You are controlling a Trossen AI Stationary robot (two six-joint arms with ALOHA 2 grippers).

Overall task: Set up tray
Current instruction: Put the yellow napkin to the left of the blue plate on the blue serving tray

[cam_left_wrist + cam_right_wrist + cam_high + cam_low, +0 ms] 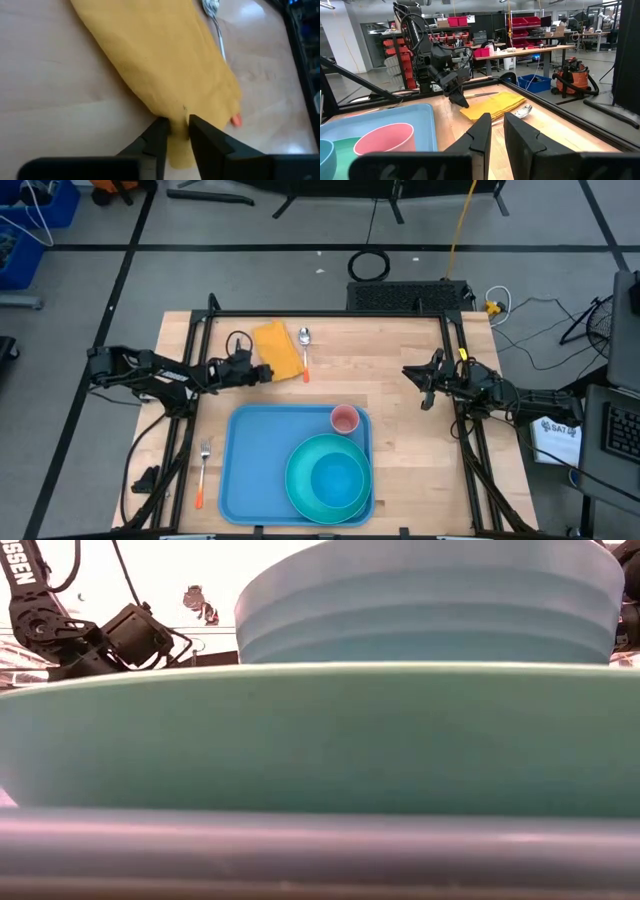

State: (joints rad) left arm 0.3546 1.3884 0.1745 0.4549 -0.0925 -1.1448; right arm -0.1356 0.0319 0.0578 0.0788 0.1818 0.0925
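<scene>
Left claw (pixel 176 131) is pinching the near edge of the yellow cloth (pixel 165 65) lying on the bench (pixel 400 380), fingers nearly together, beside the spoon (pixel 305 350). Right claw (pixel 425 385) is waiting at the bench's right side, fingers narrowly apart, gripping nothing. Tray (pixel 250 470) is sitting at the front centre, carrying plate (pixel 300 480), bowl (pixel 336 477) and pink cup (pixel 345 419).

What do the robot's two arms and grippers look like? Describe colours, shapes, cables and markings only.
Both arms are dark, jointed and slim, trailing black cables. The left gripper and right gripper each end in two tapered black fingers. White lettering ending "SSEN" marks one arm in the low view.
</scene>
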